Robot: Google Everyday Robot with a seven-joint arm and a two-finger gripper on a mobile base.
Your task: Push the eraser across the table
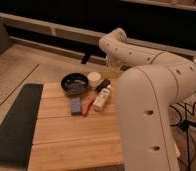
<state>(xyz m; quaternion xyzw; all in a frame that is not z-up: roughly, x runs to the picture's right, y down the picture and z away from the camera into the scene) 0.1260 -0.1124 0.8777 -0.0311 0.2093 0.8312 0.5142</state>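
We inspected the single camera view. The worktop (66,145), of wide light-wood planks, fills the lower middle, and a dark grey mat (13,125) lies along its left side.

The eraser (75,105), a small blue block, lies flat on the worktop in the far half, just in front of a black bowl (75,84). A slim red item (87,106) lies just beside the eraser on its right; we cannot tell whether the two touch. A white bottle (102,97) lies on its side to the right of the red item. Behind it are a small dark object (103,85) and a round white cup (94,77) next to the bowl.

The robot's white arm (151,100) rises large in the right foreground, covers the right part of the worktop, and bends over at the top near the far edge. Under that bend hangs a pale part that we take to be the end effector (111,66). It sits above the far edge of the worktop, behind the cup and the bottle, and well apart from the eraser. We cannot tell how far it is open, and we see nothing in its hold.

Dark cables (188,117) lie on the floor at the right.
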